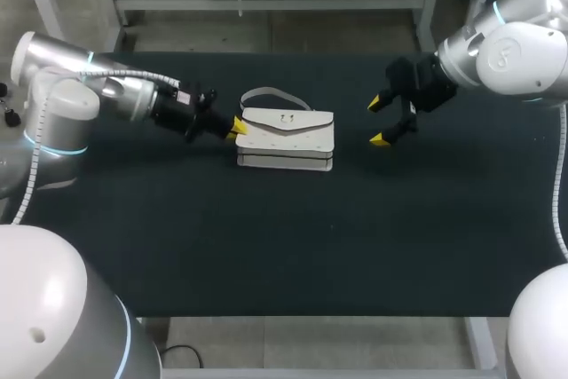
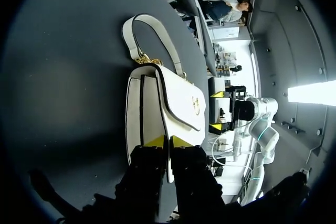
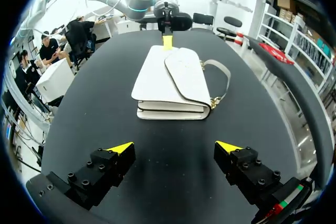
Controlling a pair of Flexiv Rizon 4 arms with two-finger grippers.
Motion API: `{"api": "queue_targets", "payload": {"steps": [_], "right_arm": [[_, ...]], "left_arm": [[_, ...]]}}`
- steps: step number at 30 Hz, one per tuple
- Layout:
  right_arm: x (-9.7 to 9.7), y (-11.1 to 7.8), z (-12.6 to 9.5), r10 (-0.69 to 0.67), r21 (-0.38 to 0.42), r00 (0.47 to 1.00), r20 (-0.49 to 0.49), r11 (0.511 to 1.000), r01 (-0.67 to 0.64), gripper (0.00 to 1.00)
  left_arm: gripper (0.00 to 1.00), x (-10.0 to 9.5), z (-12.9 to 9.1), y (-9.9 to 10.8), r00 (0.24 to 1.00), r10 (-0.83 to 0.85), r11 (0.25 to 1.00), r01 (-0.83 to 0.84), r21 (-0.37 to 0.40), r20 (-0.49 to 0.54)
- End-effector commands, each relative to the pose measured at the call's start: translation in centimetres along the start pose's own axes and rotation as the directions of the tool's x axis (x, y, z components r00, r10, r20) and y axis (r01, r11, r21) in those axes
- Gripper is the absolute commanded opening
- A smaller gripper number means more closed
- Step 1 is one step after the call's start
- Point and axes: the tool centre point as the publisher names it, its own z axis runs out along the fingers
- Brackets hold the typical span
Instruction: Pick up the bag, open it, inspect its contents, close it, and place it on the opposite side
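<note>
Left gripper [image 2: 168, 141]: jaws narrow, with the 2 yellow tips almost together. They pinch the dark-trimmed edge of the front panel at one end of the white bag [image 1: 284, 141].
Right gripper [image 3: 175, 147]: jaws wide, the 2 yellow tips far apart. Nothing lies between them and they touch nothing.
Bag relative to left gripper: the bag stretches straight ahead of the fingers, and its nearest end sits between the tips.
Bag relative to right gripper: the bag is ahead of the open fingers and well apart from them, with its layered side edge turned toward them.
Bag position: it lies flat near the middle of the table [image 1: 266, 246], flap side up and flap shut. It sits between the 2 grippers — the left one at its left end, the right one off its right end.
Strap [image 2: 128, 36]: white, joined to the bag by gold-coloured fittings. It loops flat on the table beside the bag's rear edge.
Clasp [image 2: 195, 104]: small and metallic, at the middle of the flap.
Surface: dark and matte.
Arms: the left arm comes in from the left side of the head view, the right arm from the upper right corner.
</note>
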Motion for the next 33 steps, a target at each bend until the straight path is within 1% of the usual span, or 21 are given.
{"api": "queue_targets", "payload": {"steps": [1,7,14,21,33], "right_arm": [[0.0,-0.1,0.1,-0.001,-0.003,1.0,0.002,1.0,0.001,1.0],[0.0,-0.1,0.1,-0.001,-0.003,1.0,0.002,1.0,0.001,1.0],[0.0,-0.1,0.1,-0.001,-0.003,1.0,0.002,1.0,0.001,1.0],[0.0,-0.1,0.1,-0.001,-0.003,1.0,0.002,1.0,0.001,1.0],[0.0,-0.1,0.1,-0.001,-0.003,1.0,0.002,1.0,0.001,1.0]], "left_arm": [[0.0,-0.2,1.5,-0.5,1.0,0.002,1.0,-0.002,-0.015,0.001],[0.0,0.2,2.3,-1.0,1.0,0.008,1.0,-0.008,-0.027,0.0],[0.0,0.4,2.6,-1.4,1.0,0.008,1.0,-0.008,-0.024,-0.012],[0.0,0.7,3.2,-1.2,1.0,0.013,1.0,-0.013,-0.022,-0.013],[0.0,1.2,2.9,-0.5,0.999,0.022,0.999,-0.023,-0.024,-0.025]]}}
